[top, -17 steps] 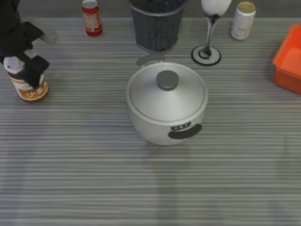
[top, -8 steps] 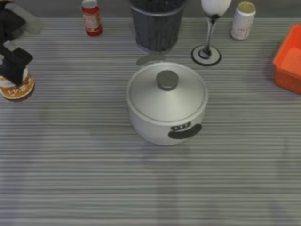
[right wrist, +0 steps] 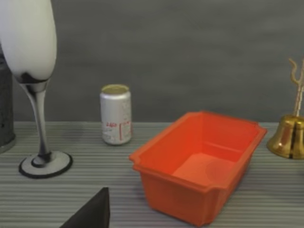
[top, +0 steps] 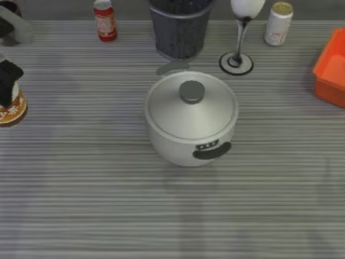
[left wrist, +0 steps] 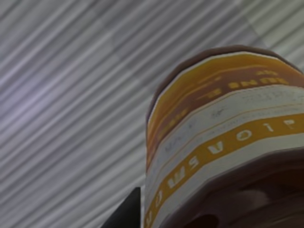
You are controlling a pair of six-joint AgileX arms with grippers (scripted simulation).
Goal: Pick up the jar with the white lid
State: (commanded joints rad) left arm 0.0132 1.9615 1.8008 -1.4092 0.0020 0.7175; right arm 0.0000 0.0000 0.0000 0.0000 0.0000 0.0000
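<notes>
My left gripper (top: 6, 81): fingers clamped on the jar with the white lid (top: 12, 110), at nine o'clock on the table (top: 108, 205), well left of the pot (top: 190, 120). Jar appears lifted off the surface; pickup judged largely done. My right gripper: out of the top view, fingers unreadable.

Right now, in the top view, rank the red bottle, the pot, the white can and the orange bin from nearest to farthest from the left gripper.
Left gripper, at the table's left edge, holds the jar.
1. Red bottle, back left.
2. Pot, centre.
3. White can, back right.
4. Orange bin, right edge.
</notes>
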